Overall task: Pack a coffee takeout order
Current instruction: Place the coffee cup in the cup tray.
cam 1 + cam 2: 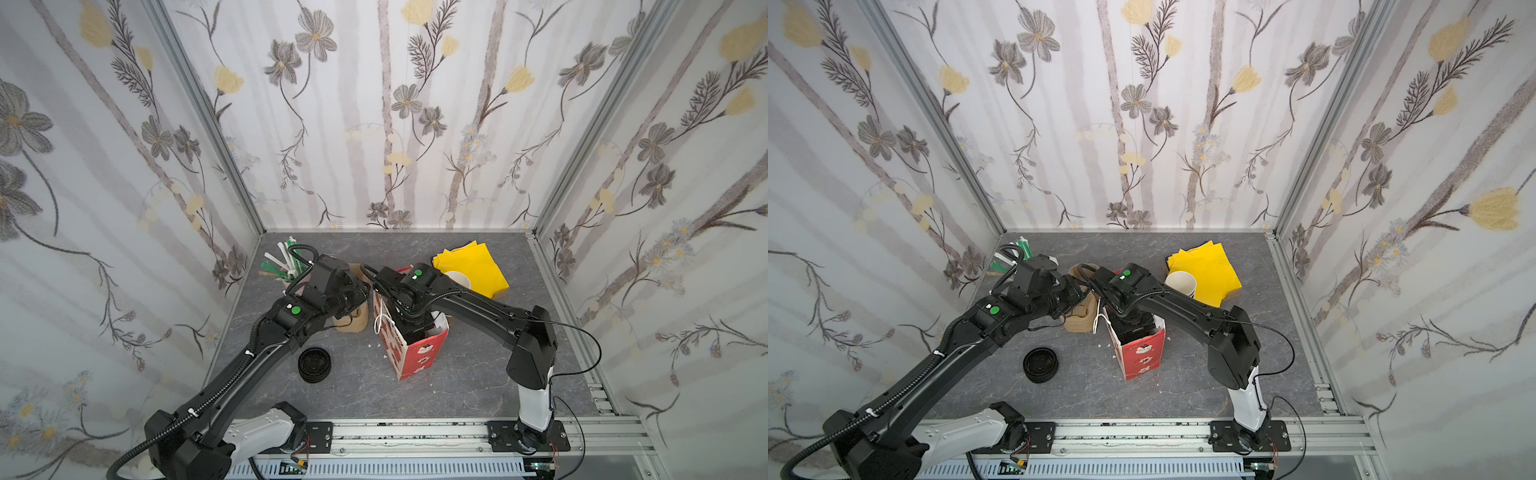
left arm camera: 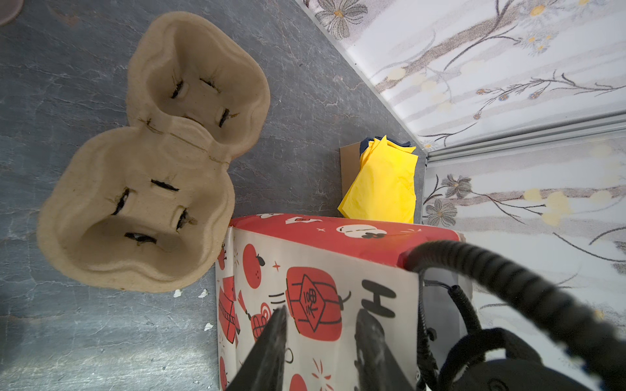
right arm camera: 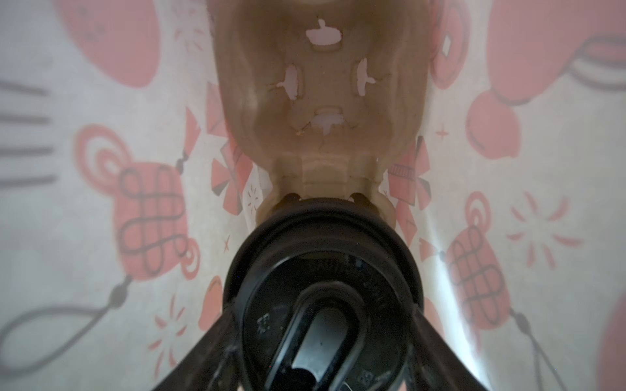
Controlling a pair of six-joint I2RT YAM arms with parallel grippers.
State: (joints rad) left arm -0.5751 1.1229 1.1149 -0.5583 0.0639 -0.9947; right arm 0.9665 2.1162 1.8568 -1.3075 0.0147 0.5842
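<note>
Seating the cup carrier in the bag
Right tool (image 3: 325, 315) clamps the black-lidded cup (image 3: 321, 270), slotted in the carrier (image 3: 321, 84) inside the red bag (image 1: 419, 353) mid-counter; left tool (image 2: 321, 325), half open and empty, sits outside. Keep it upright; release once grounded.

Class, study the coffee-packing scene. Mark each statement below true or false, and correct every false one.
1. The red bag stands upright with the right gripper reaching down inside it. True.
2. Both compartments of the carrier inside the bag hold cups. False: only one holds a black-lidded cup; the other is empty.
3. The yellow napkins are already packed in the bag. False: they lie on the table, outside the bag.
4. A stack of black lids lies on the table, apart from the bag. True.
5. The spare carriers beside the bag hold no cup. True.
</note>
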